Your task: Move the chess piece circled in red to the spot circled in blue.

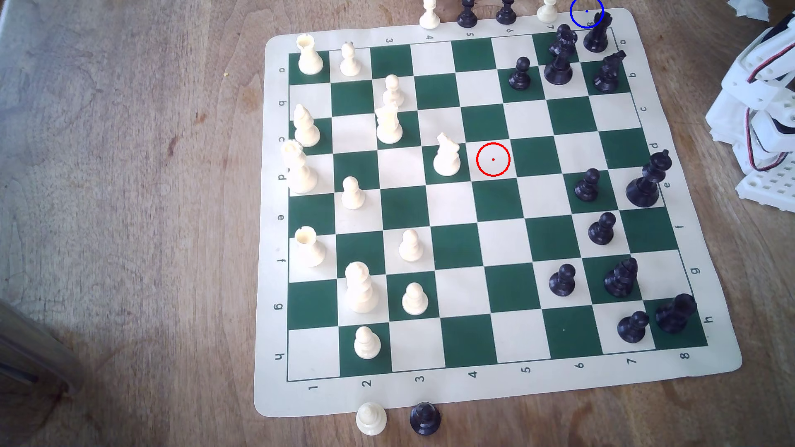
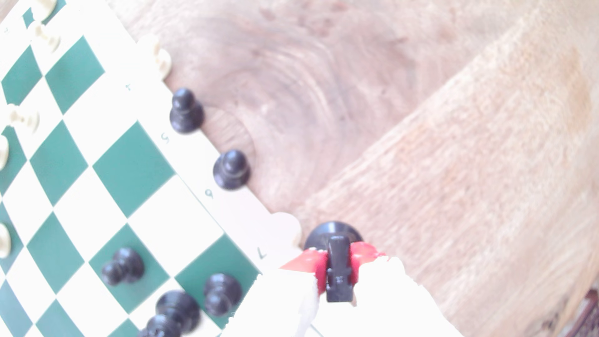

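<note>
The chess mat [image 1: 275,240] border carries numbers 1–8 and letters a–h

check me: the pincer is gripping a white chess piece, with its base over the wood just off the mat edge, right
Not white. The wrist view shows the pincer gripping a black chess piece between its red pads. The rest holds: its base is over the wood just off the mat edge.

The arm [image 1: 761,107] is white plastic with red and black cables; the gripper [image 2: 337,265] has red-padded jaws.
</note>
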